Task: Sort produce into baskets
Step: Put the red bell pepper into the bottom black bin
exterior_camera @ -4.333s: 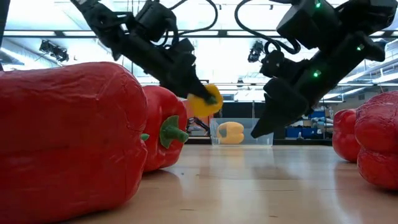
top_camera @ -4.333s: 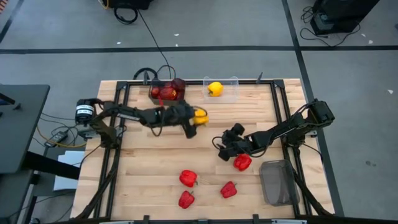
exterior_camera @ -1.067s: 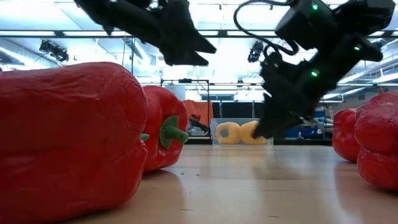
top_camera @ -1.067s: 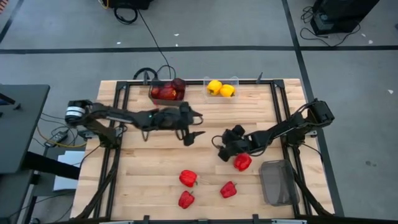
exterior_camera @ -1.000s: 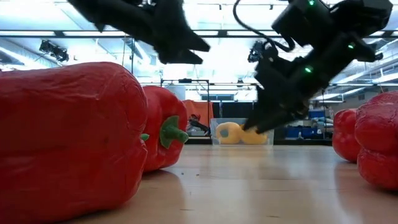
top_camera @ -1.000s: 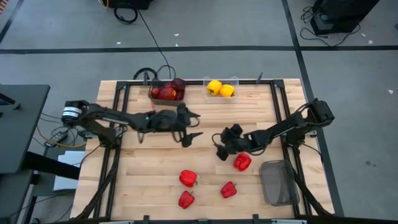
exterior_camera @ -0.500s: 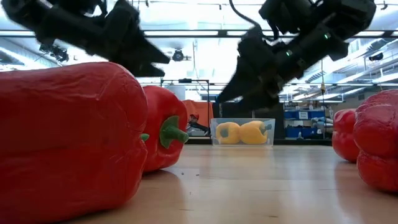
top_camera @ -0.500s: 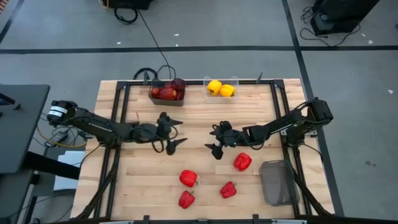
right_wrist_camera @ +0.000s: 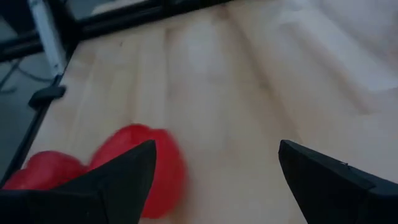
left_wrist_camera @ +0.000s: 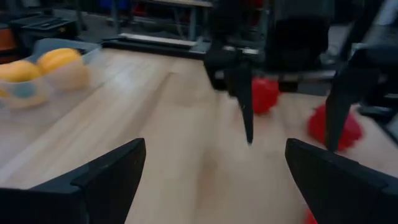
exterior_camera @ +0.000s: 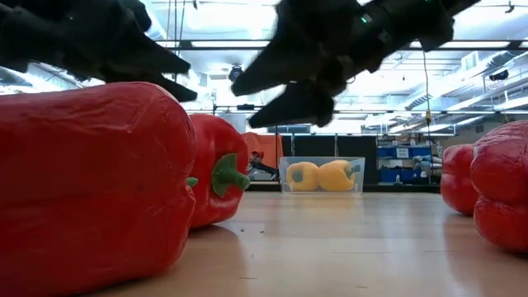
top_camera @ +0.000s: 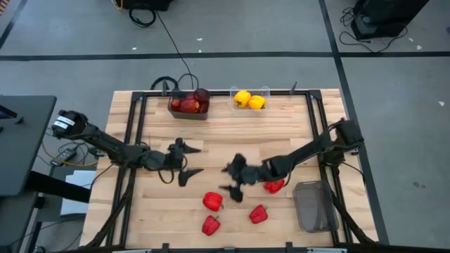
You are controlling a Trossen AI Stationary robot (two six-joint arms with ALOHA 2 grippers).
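Note:
Three red peppers (top_camera: pixel 213 201), (top_camera: pixel 209 225), (top_camera: pixel 258 213) lie on the table's near middle. A fourth (top_camera: pixel 275 186) is half hidden under my right arm. Two yellow peppers (top_camera: pixel 249 100) sit in the clear basket (top_camera: pixel 266 90) at the far edge, and dark red fruits (top_camera: pixel 188 104) fill the dark basket (top_camera: pixel 174 112) beside it. My left gripper (top_camera: pixel 195 159) hangs open over bare wood left of centre. My right gripper (top_camera: pixel 223 178) is open above the table, just beyond the nearest red pepper (right_wrist_camera: pixel 149 168). Neither touches anything.
The grey mesh basket (top_camera: pixel 313 206) stands at the table's near right corner. A black frame (top_camera: pixel 137 140) runs along the table's edges. In the low view, big red peppers (exterior_camera: pixel 82 190), (exterior_camera: pixel 495 194) fill both sides. Bare wood lies between the two grippers.
My left gripper has drawn back from the far baskets toward the table's left and near edge, rising a little, still open. My right gripper has left the red pepper on the right and swung toward the table's left and near side, still open. A yellow pepper has moved into the clear basket.

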